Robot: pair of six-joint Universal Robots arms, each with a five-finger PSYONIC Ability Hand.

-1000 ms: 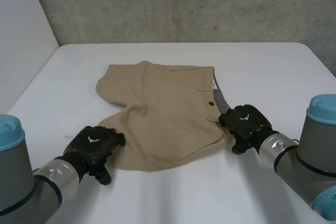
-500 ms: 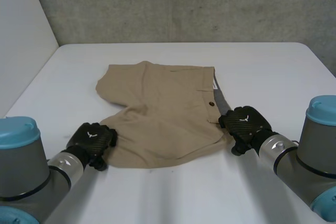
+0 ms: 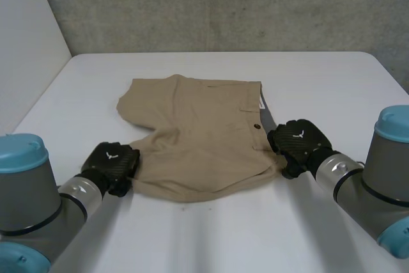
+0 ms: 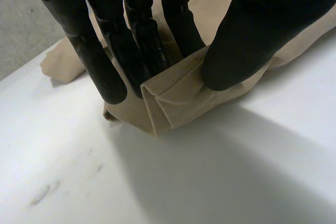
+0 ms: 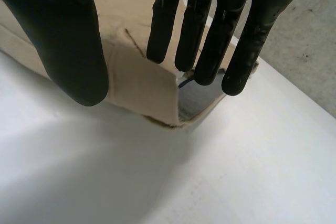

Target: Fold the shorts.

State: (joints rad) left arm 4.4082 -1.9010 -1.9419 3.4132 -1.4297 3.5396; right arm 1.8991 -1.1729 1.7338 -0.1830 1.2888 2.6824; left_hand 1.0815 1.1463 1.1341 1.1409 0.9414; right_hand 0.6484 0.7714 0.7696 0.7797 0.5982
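So the left hand [image 3: 112,165] sits low at the near left corner of the shorts [image 3: 198,135], with its forearm coming in from the near left. In the left wrist view its fingers [image 4: 139,40] lie on top of the leg hem and the thumb presses in from the other side, so it's pinching that folded hem. The right hand [image 3: 298,144] is at the near right corner by the waistband. In its wrist view the corner is nipped between fingers [image 5: 210,40] and thumb and lifted a bit off the worktop [image 3: 332,81], with grey lining showing. The shorts lie mostly flat mid-worktop, button [image 3: 255,126] near the right hand. White worktop runs past the cloth on every side, back to a grey wall [image 3: 223,4].
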